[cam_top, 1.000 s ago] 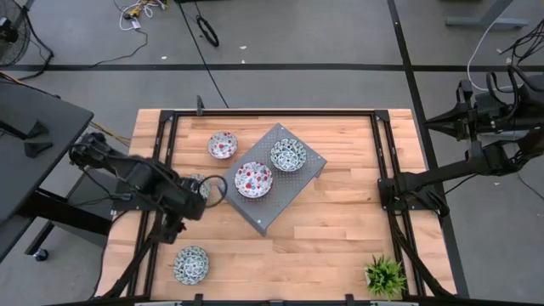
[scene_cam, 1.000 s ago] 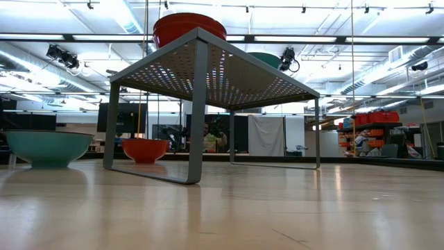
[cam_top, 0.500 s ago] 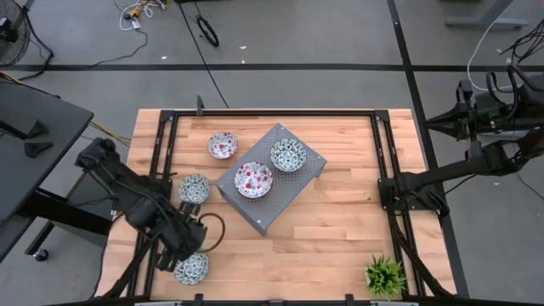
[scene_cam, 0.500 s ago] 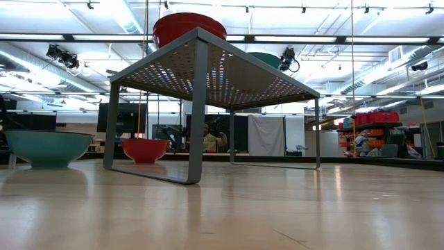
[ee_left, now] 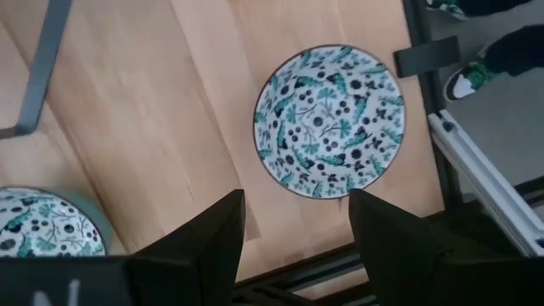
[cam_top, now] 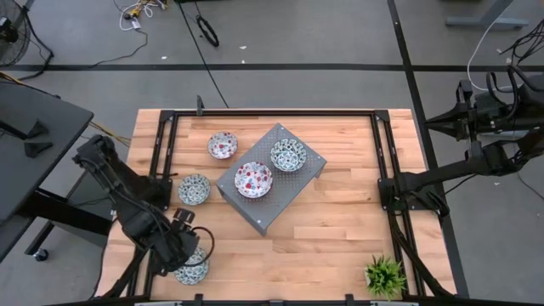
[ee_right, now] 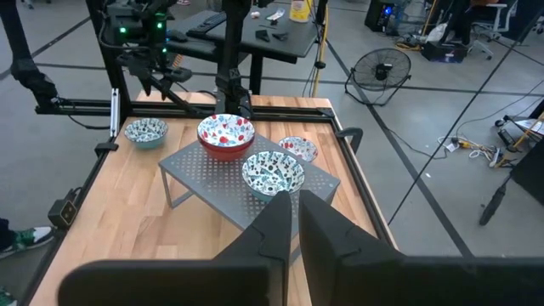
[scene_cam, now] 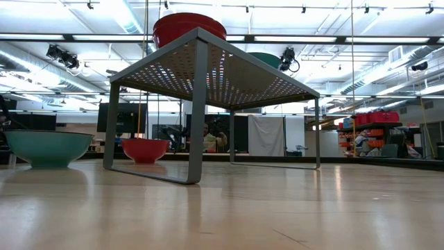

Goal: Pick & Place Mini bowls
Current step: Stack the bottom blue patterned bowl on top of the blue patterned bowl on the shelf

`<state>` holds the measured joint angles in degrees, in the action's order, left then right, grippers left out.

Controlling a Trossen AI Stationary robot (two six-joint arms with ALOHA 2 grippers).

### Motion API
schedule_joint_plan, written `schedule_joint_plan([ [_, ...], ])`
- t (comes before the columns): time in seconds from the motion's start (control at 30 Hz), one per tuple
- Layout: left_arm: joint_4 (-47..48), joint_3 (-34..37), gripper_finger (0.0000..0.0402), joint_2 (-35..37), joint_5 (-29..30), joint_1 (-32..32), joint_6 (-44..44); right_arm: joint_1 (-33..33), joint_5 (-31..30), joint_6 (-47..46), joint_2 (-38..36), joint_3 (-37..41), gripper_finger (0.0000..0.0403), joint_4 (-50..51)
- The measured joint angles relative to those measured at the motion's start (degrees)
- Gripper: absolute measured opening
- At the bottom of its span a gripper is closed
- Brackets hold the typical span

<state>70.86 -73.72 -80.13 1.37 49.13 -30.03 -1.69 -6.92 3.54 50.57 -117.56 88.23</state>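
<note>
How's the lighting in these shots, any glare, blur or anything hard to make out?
High view: even, soft light, all sharp. Low view: bright ceiling strips backlight the grey rack, sheen on the wooden table. Left wrist view: teal bowl crisp, near fingers blurred dark. Right wrist view: clear.

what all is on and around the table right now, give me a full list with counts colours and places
teal-patterned mini bowls: 3; one on the grey rack, one on the wood left of the rack, one at the near-left corner under the left claw
red-patterned mini bowls: 2; one on the rack, one on the wood behind the rack's left end
perforated rack: 1, grey metal, mid-table
potted plant: 1, green, near-right corner
table: 1, light wood
left claw: open, above the near-left bowl
right claw: shut, parked off the table's right side
</note>
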Motion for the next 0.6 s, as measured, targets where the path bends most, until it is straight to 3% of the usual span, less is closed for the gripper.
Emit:
schedule_joint_plan([
  [0.6, -13.62, 12.88, 0.0216, 4.50, 3.35, 3.89, -16.36, 0.00, 0.00, -0.01, 0.00, 0.00, 0.0027, 0.02],
])
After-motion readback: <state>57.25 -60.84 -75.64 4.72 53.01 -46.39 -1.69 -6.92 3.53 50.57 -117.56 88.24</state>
